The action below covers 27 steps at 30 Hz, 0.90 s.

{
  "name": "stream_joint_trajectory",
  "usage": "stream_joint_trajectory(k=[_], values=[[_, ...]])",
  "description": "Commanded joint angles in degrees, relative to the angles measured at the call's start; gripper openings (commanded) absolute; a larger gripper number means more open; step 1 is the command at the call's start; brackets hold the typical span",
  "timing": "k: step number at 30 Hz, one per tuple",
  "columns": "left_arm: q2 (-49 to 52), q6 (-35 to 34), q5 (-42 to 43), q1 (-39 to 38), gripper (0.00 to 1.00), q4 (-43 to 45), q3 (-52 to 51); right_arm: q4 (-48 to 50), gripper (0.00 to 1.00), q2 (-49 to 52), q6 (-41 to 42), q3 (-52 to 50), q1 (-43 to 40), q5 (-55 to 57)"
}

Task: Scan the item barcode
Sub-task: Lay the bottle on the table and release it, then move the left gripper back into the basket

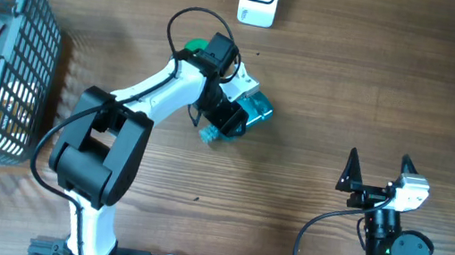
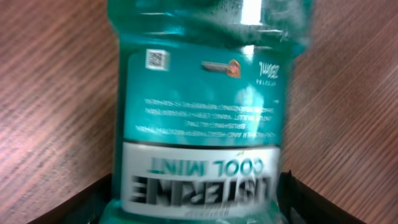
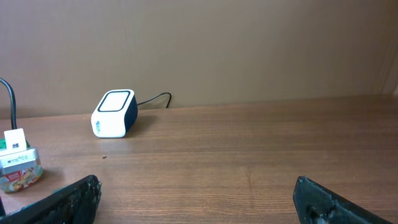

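Left fingers (image 2: 305, 199) either side of teal mouthwash bottle (image 2: 202, 124), grip or release unclear, right fingers (image 3: 68, 199) spread wide, empty.

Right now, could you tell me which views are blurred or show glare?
Left wrist view: the teal plastic mouthwash bottle is blurred, small print unreadable, glare streak near its top. Right wrist view: the white box-shaped scanner is sharp. Overhead view: sharp, evenly lit.
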Motion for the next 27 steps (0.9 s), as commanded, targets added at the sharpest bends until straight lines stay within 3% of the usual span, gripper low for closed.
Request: stream_joint_trajectory(k=[1, 2, 4, 7, 10, 12, 15, 17, 21, 24, 27], values=[[-0.44, 0.72, 0.96, -0.90, 0.83, 0.17, -0.35, 0.17, 1.00, 0.00, -0.35, 0.00, -0.17, 0.59], [-0.52, 0.70, 0.94, -1.01, 0.85, 0.15, -0.35, 0.17, 1.00, 0.00, -0.33, 0.00, -0.17, 0.59], [-0.87, 0.70, 0.92, -1.09, 1.00, -0.02, -0.35, 0.17, 1.00, 0.00, -0.33, 0.00, -0.17, 0.59], [-4.07, -0.94, 0.96, -1.09, 1.00, -3.37, 1.22, 0.17, 1.00, 0.00, -0.33, 0.00, -0.17, 0.59], [-14.05, -1.25, 0.39, -1.11, 1.00, -13.55, 9.11, 0.17, 1.00, 0.00, -0.33, 0.00, -0.17, 0.59], [-20.92, -1.77, -4.68, -0.68, 1.00, -17.46, 14.40, 0.17, 1.00, 0.00, -0.35, -0.02, -0.17, 0.59], [-31.85, -7.45, -18.64, 2.93, 1.00, -18.25, 20.15, 0.17, 1.00, 0.00, -0.35, 0.00, -0.17, 0.57], [-37.42, -10.93, -24.30, 9.51, 1.00, -17.35, 21.55, 0.17, 1.00, 0.00, -0.33, 0.00, -0.17, 0.57], [-42.12, -19.28, -23.58, 34.38, 1.00, -17.53, 21.57, 0.17, 1.00, 0.00, -0.33, 0.00, -0.17, 0.59], [-39.78, -30.03, -15.93, 54.14, 1.00, -17.49, 21.57, 0.17, 1.00, 0.00, -0.33, 0.00, -0.17, 0.57], [-34.80, -32.74, -9.79, 64.22, 1.00, -16.76, 21.55, 0.17, 1.00, 0.00, -0.33, 0.00, -0.17, 0.59]])
